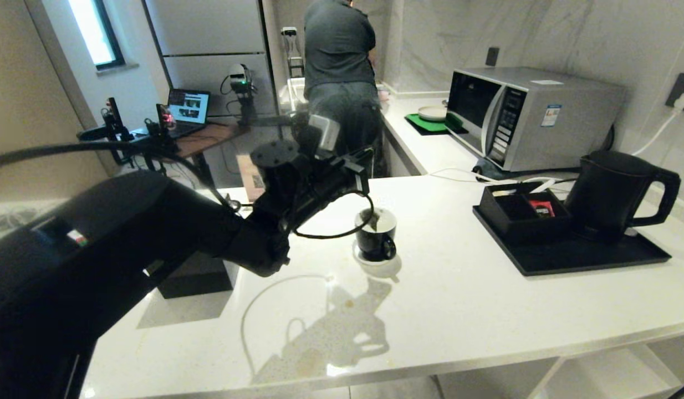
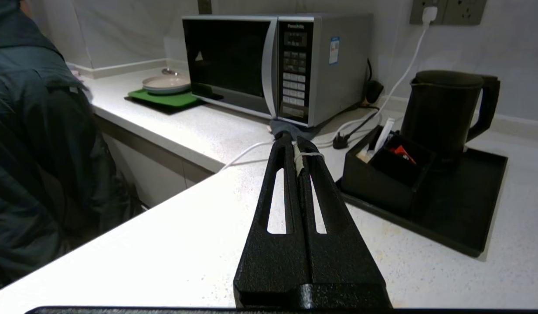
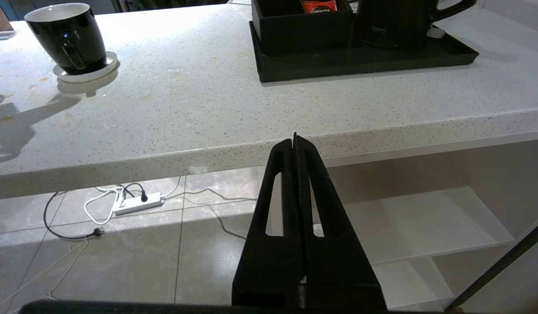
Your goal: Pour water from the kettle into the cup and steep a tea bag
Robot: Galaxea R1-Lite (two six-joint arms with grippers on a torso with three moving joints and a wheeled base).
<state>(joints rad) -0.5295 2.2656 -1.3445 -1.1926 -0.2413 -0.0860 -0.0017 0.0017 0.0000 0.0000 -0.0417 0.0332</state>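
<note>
The glossy black cup with a white inside stands on a white coaster mid-counter, also seen from its handle side as the cup. My left gripper hovers above and just left of it, level, shut. In the left wrist view the left gripper pinches a whitish scrap and the thin string of the tea bag; its pouch is hidden under the fingers. The matte black kettle stands on a tray at the right, kettle. My right gripper is shut, empty, below the counter's front edge.
A black tray carries the kettle and a black box of packets. A microwave and white cables sit behind. A person stands at the far counter. A black cube box lies under my left arm.
</note>
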